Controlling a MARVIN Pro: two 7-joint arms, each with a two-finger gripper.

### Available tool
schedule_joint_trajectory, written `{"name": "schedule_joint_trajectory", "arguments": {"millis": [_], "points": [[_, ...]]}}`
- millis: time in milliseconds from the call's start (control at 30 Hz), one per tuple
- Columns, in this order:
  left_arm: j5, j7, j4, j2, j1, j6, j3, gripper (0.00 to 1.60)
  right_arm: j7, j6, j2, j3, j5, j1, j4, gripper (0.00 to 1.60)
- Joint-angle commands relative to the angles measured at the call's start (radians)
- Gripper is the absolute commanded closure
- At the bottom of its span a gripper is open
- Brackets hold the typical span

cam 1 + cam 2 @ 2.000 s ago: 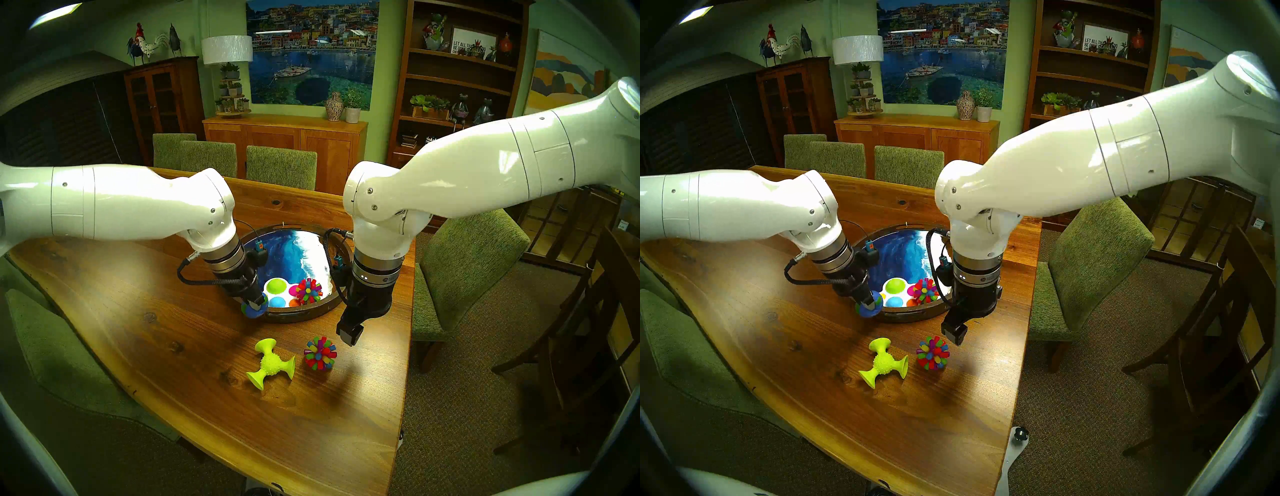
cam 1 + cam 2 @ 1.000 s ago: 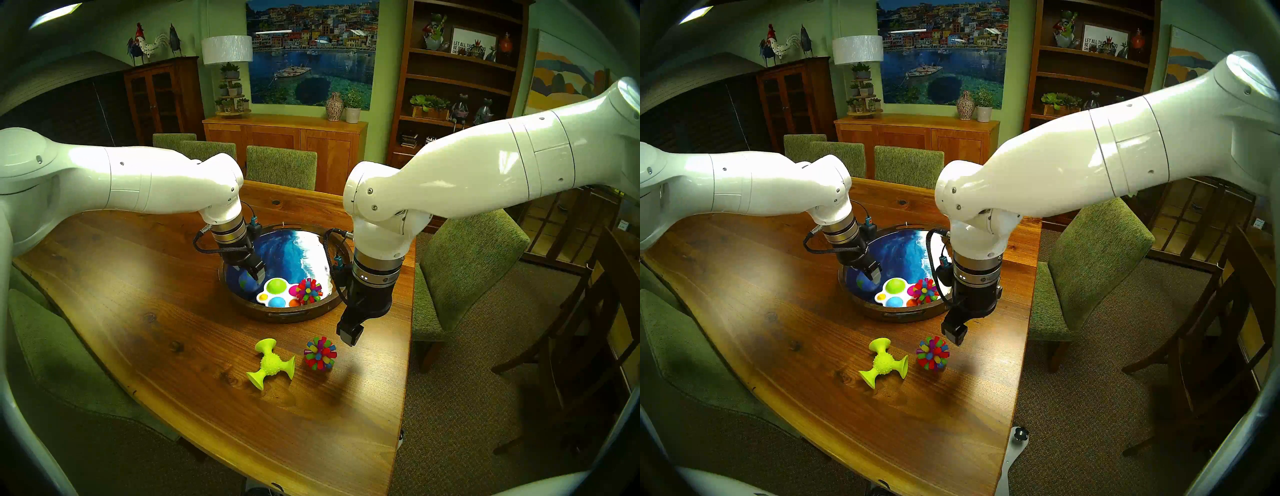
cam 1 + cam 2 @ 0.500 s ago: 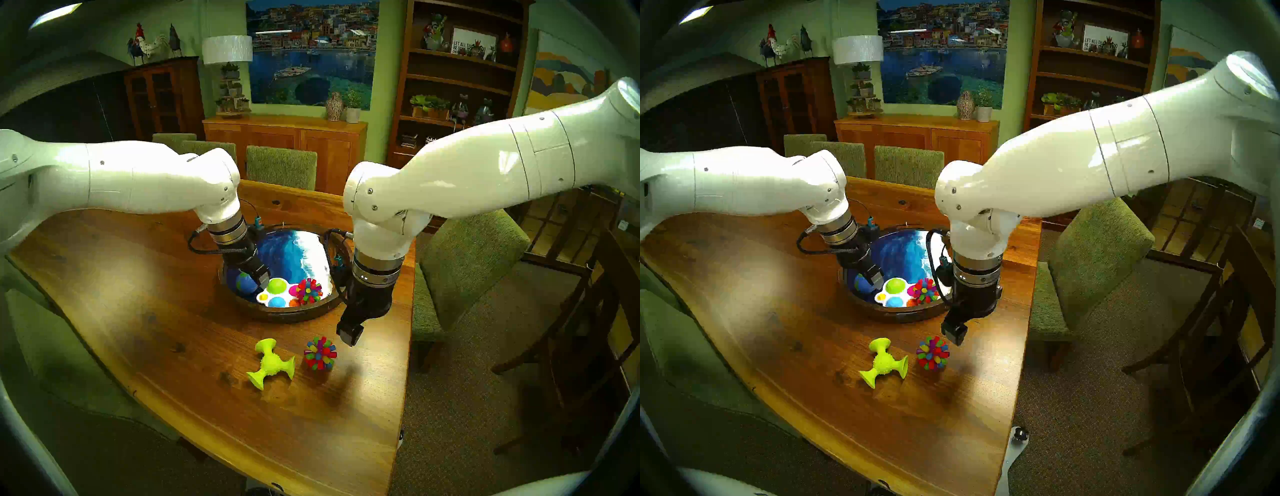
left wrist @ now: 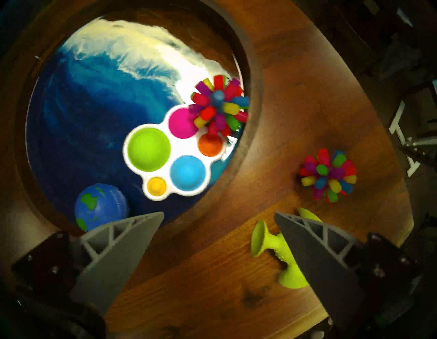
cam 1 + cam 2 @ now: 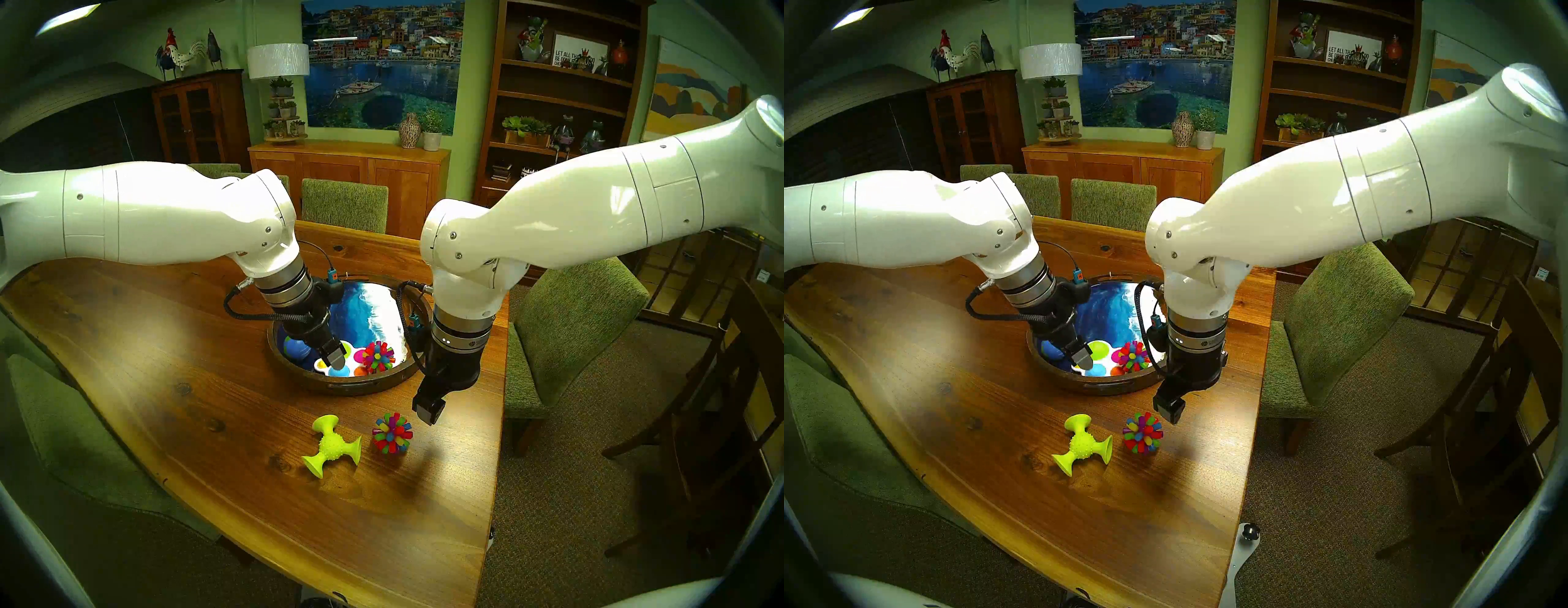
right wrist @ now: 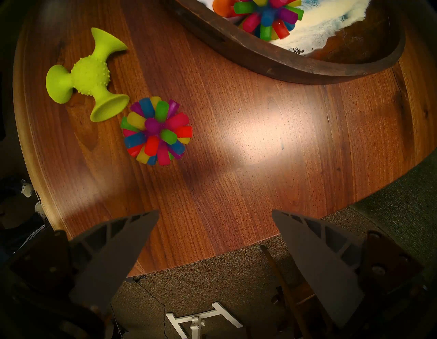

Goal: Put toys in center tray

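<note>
The round wooden-rimmed tray [image 5: 352, 388] with the blue-and-white wave bottom holds the globe ball [image 5: 297, 349] at its left, the white board with coloured domes [image 4: 165, 153] and one spiky ball [image 5: 377, 356]. My left gripper [image 5: 335, 358] hangs open and empty above the board's near end, just right of the globe [image 4: 100, 206]. On the table in front of the tray lie the lime-green suction toy [image 5: 331, 446] and a second spiky ball [image 5: 392, 433]. My right gripper [image 5: 428, 412] hovers open and empty up and to the right of that ball [image 6: 157, 131].
The wooden table [image 5: 169, 361] narrows toward me, and its right edge runs close under my right gripper. A green chair [image 5: 568, 322] stands at that edge, and more chairs line the far and left sides.
My left gripper let go of the globe ball in the tray's left part, then rose and shifted right and nearer, over the dome board. The right arm has not moved.
</note>
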Motion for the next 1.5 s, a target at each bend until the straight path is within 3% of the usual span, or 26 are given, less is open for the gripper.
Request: {"name": "schedule_joint_trajectory", "arguments": {"millis": [0,200,433,733,900,1100,1467], "points": [[0.021,-0.022,-0.133,0.044,-0.095,-0.002,0.029,0.0,0.0,-0.001,0.002,0.012,0.001,0.016,0.003,0.0],[0.047,-0.021,-0.248,0.068,-0.129,-0.002,0.083,0.0,0.001,-0.001,0.002,0.012,0.0,0.016,0.002,0.0],[0.105,0.035,-0.375,0.105,-0.185,-0.002,0.142,0.0,0.001,-0.001,0.003,0.013,0.001,0.018,0.002,0.0],[0.141,0.218,-0.559,0.181,-0.234,-0.002,0.19,0.0,0.0,-0.001,0.003,0.013,0.002,0.02,0.001,0.0],[0.044,0.323,-0.549,0.155,-0.178,-0.002,0.17,0.0,0.0,-0.001,0.003,0.013,0.004,0.021,0.0,0.0],[-0.037,0.273,-0.465,0.078,-0.133,-0.002,0.149,0.0,0.0,-0.001,0.003,0.013,0.004,0.021,0.0,0.0],[-0.044,0.275,-0.378,-0.015,-0.061,-0.016,0.131,0.0,-0.001,-0.001,0.003,0.013,0.005,0.021,0.0,0.0]]}}
